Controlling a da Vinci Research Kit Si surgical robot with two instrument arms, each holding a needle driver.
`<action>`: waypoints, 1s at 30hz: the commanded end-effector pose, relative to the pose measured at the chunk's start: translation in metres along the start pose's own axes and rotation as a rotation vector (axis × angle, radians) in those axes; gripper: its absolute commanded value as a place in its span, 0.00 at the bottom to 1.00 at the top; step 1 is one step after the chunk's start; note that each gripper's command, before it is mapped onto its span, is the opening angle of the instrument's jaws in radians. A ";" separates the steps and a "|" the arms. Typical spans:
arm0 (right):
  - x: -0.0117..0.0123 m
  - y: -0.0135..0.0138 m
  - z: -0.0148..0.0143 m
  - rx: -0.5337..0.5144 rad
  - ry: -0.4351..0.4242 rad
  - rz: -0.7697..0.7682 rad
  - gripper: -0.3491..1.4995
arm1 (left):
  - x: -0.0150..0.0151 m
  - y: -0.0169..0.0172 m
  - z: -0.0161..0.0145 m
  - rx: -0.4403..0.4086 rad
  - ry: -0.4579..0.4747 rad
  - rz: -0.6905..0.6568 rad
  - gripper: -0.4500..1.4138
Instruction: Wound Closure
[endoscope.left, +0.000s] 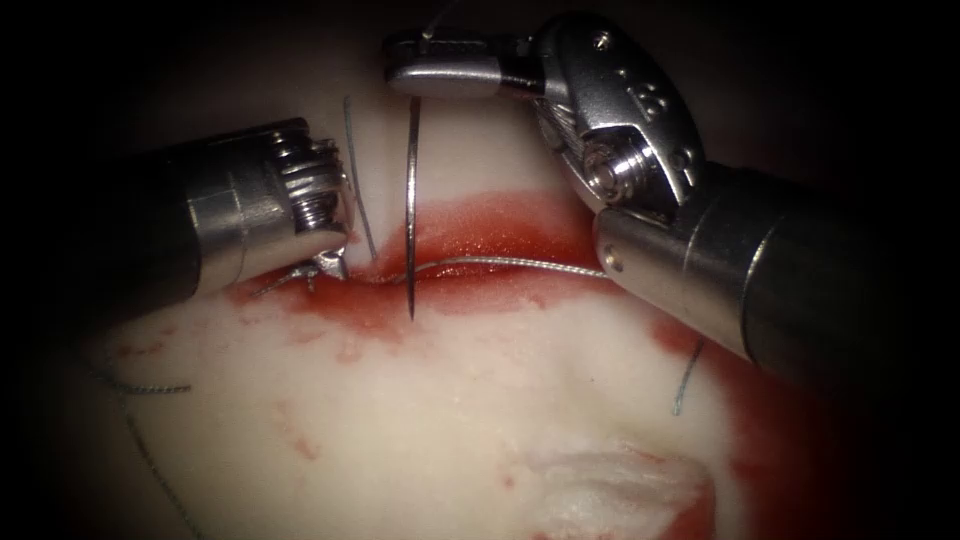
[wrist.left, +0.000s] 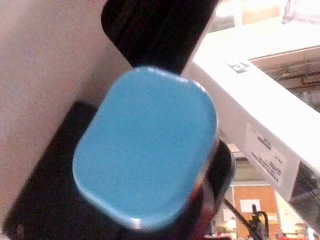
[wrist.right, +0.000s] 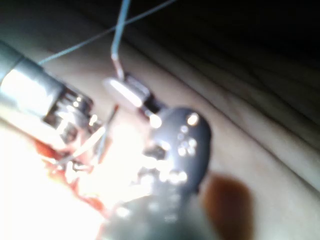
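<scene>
My right tool (endoscope.left: 400, 65) comes in from the right, its jaws shut on the curved needle (endoscope.left: 411, 200) at its upper, thread end. The needle hangs straight down, its point over the near lip of the cut (endoscope.left: 480, 270); I cannot tell whether it enters the tissue (endoscope.left: 450, 420). Grey thread (endoscope.left: 520, 265) lies along the cut. My left tool (endoscope.left: 335, 265) reaches in from the left with its tip at the cut's left end. In the right wrist view the right tool (wrist.right: 122, 92) holds the needle (wrist.right: 107, 125) beside the left tool (wrist.right: 60, 107), with blue thread (wrist.right: 120, 30) rising from it.
Red fluid (endoscope.left: 500, 225) pools around the cut and at the right edge. Loose thread pieces lie on the tissue: one beyond the cut (endoscope.left: 358, 180), one at the right (endoscope.left: 688, 380), one at the lower left (endoscope.left: 150, 388). A blue rounded cap (wrist.left: 145, 150) is in the left wrist view.
</scene>
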 end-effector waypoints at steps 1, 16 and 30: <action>-0.0003 0.0016 0.0002 0.001 -0.027 -0.058 0.00 | -0.0012 -0.0006 -0.0009 0.013 -0.018 0.007 0.00; -0.0021 0.0022 0.0004 0.009 -0.146 -0.164 0.00 | -0.0020 -0.0010 -0.0024 0.164 -0.137 -0.004 0.00; -0.0020 0.0029 0.0020 -0.031 -0.149 -0.333 0.00 | -0.0013 -0.0011 -0.0022 0.170 -0.142 0.001 0.00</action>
